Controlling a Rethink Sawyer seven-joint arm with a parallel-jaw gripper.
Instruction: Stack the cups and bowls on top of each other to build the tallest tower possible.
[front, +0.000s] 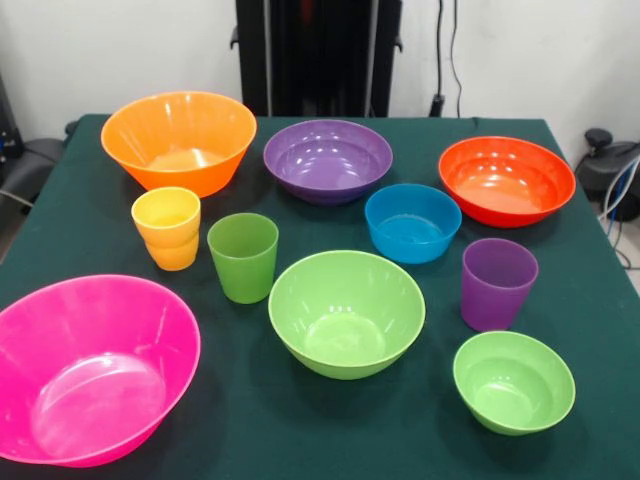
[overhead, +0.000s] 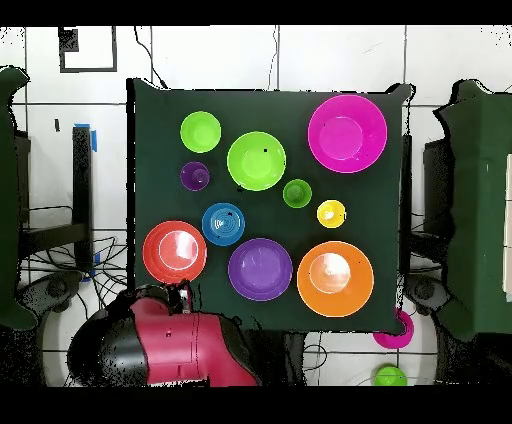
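Nothing is stacked; every piece stands apart and upright on the green table (front: 420, 440). The green cup (front: 243, 256), yellow-orange cup (front: 167, 227) and purple cup (front: 498, 283) stand among the bowls. These are the lime-green bowl (front: 346, 312) in the middle, blue bowl (front: 412, 222), small green bowl (front: 513, 381), pink bowl (front: 90, 368), orange bowl (front: 180, 140), purple bowl (front: 328, 158) and red-orange bowl (front: 506, 180). My red arm (overhead: 180, 345) is drawn back off the table. Its gripper end (overhead: 183, 293) shows by the red-orange bowl (overhead: 174, 250) in the overhead view only.
The black pedestal (front: 318, 55) stands behind the table's far edge. In the overhead view a spare pink piece (overhead: 392, 330) and a spare green piece (overhead: 390, 376) lie off the table beside the robot's base. Chairs stand at both sides.
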